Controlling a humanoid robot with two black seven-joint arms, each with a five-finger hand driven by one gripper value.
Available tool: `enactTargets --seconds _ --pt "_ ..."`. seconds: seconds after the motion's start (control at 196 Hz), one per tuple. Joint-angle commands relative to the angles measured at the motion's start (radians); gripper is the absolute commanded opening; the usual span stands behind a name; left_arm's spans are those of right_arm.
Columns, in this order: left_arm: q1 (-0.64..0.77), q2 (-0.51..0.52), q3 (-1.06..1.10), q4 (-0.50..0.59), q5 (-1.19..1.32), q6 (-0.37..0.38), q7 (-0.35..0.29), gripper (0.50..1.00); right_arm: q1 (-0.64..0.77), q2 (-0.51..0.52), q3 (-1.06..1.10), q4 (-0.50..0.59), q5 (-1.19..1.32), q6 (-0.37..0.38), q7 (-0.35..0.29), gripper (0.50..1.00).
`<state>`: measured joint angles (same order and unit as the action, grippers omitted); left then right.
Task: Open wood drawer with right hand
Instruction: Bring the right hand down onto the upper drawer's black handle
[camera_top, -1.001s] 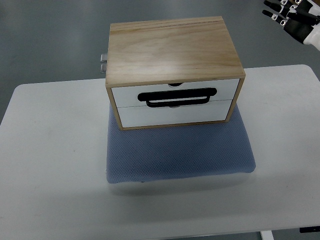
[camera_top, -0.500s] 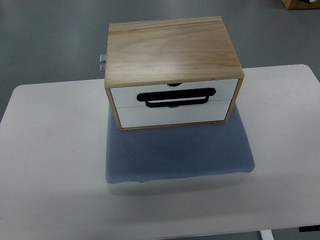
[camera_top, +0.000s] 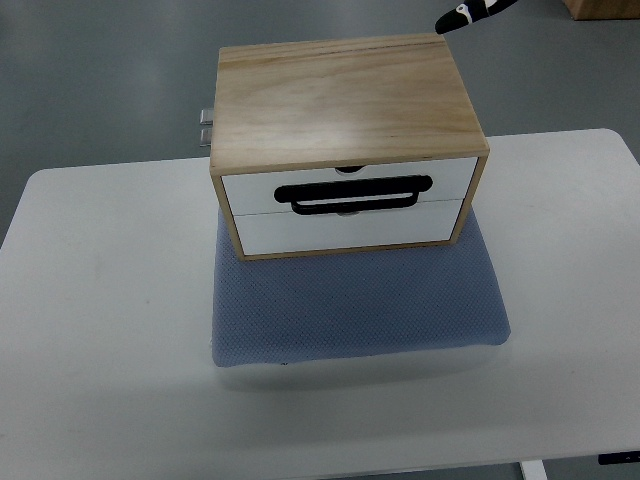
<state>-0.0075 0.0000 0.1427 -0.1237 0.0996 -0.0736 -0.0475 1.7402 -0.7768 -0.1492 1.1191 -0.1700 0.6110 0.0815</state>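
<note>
A wooden drawer box (camera_top: 345, 95) stands on a blue mat (camera_top: 355, 305) in the middle of the white table (camera_top: 100, 300). Its front faces me with two white drawer fronts, upper (camera_top: 250, 187) and lower (camera_top: 345, 229), both shut. A black loop handle (camera_top: 355, 195) lies across the seam between them. Only a small black and white part of my right hand (camera_top: 468, 14) shows at the top edge, above the box's back right corner and far from the handle. The rest of that hand is out of frame. My left arm is not visible.
A small metal fitting (camera_top: 205, 126) sticks out of the box's left side near the back. Grey floor lies beyond the table. A brown box corner (camera_top: 600, 8) shows at the top right. The table's near edge runs along the bottom.
One second ago my right hand showed at the top right corner, then left the picture. Now a small part of it has come in at the top edge, further left, over the box's back corner.
</note>
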Motion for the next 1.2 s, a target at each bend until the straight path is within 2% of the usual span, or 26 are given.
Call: enactTargets --seconds 0.0,0.112,0.235,0.689,0.863,0.991,1.195 --pt "0.0 0.0 0.0 -0.001 0.0 0.0 0.0 1.0 0.09 0.007 -0.101 0.07 0.0 0.0 0.0 0.944" --pt "0.0 0.0 0.0 -0.001 0.0 0.0 0.0 1.0 0.202 0.033 -0.246 0.177 0.0 0.0 0.0 0.944" --pt "0.0 0.0 0.0 -0.001 0.0 0.0 0.0 1.0 0.254 0.071 -0.319 0.217 -0.003 0.0 -0.008 0.944" --pt "0.0 0.0 0.0 -0.001 0.0 0.0 0.0 1.0 0.289 0.22 -0.415 0.218 -0.011 0.0 -0.091 0.944" --pt "0.0 0.0 0.0 0.001 0.0 0.0 0.0 1.0 0.306 0.287 -0.446 0.218 -0.011 0.0 -0.101 0.944" --pt "0.0 0.0 0.0 -0.001 0.0 0.0 0.0 1.0 0.308 0.317 -0.449 0.218 -0.011 0.0 -0.158 0.944" --pt "0.0 0.0 0.0 -0.001 0.0 0.0 0.0 1.0 0.305 0.367 -0.451 0.218 -0.011 0.0 -0.18 0.944"
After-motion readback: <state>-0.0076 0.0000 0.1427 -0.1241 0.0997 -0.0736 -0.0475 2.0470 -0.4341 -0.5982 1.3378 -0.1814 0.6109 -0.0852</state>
